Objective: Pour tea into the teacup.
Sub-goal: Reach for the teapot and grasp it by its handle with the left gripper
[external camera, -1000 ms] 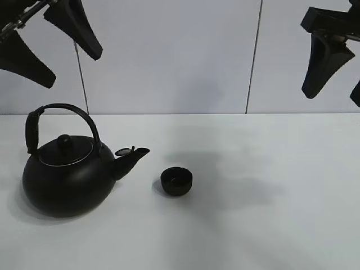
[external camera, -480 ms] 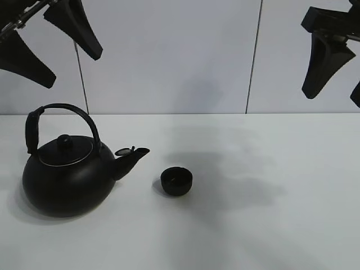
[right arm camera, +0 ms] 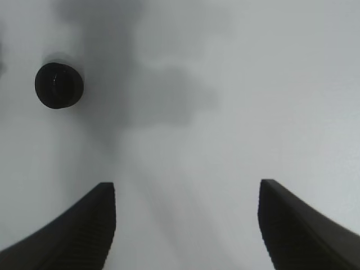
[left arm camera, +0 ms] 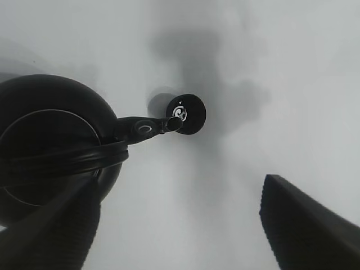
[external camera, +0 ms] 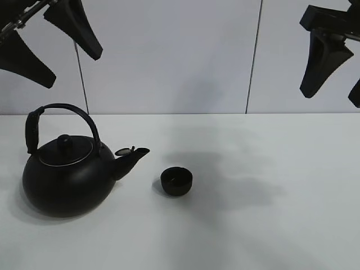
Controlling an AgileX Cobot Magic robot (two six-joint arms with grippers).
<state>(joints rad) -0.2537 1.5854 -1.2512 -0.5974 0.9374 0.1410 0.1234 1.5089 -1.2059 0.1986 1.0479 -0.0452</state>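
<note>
A big round black kettle (external camera: 64, 177) with an arched handle stands on the white table at the left, its spout pointing right toward the teacup (external camera: 176, 181), a small black handleless cup just beyond the spout. The left wrist view shows the kettle (left arm camera: 50, 146) and the teacup (left arm camera: 187, 114) from above; the right wrist view shows the teacup (right arm camera: 59, 85). My left gripper (external camera: 50, 42) hangs open high above the kettle. My right gripper (external camera: 337, 67) hangs open high at the upper right. Both are empty.
The white table (external camera: 253, 225) stretches right of the teacup under soft arm shadows. A pale panelled wall (external camera: 169, 56) stands behind it.
My right gripper has shifted very slightly; the kettle, the teacup and my left gripper have not moved.
</note>
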